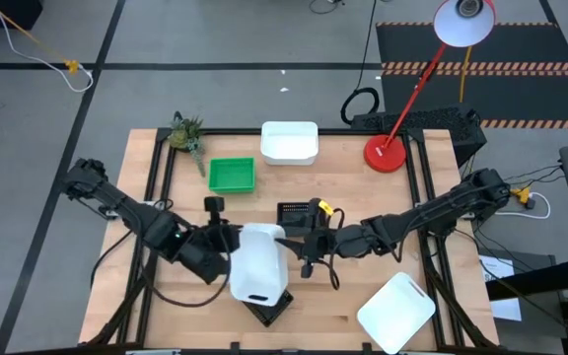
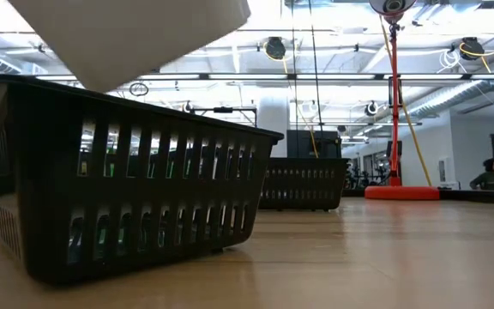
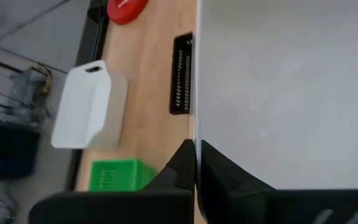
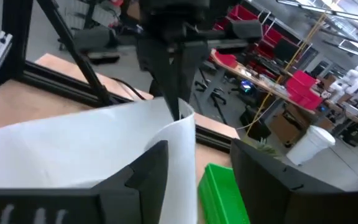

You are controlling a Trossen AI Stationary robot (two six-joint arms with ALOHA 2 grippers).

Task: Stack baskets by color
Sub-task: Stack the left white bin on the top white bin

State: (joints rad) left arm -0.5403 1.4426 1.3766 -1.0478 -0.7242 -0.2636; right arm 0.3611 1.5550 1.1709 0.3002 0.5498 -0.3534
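A white basket [image 1: 259, 261] was held in the air over the near middle of the bench [image 1: 363, 212], tilted, with a black basket [image 1: 272, 310] seen directly beneath it on the bench top. The left hand [image 1: 227, 240] was pressed together on the white basket's rim at its left side; in the left wrist view the dark fingers [image 3: 185, 163] were seen pinched on the thin white edge, the basket's wall filling most of that picture. The right hand [image 1: 302, 242] was placed at the opposite, right-hand side of the same basket, with its fingers spread. In the right wrist view one finger [image 4: 148, 168] was seen against the white wall and the other well apart from it, so the rim was straddled but not clamped.

A second black basket [image 1: 298, 213] was seen just behind the right hand, near the middle of the bench. A green basket [image 1: 232, 175] lay behind the left hand, toward the back left. Another white basket [image 1: 290, 143] rested at the back edge, and a third white basket [image 1: 396, 312] lay at the front right corner, turned at an angle, well apart from both hands.

In the low view the nearer black basket [image 2: 118, 176] was seen upright on the bench, with the white basket [image 2: 135, 34] hanging just above its rim, not touching it.
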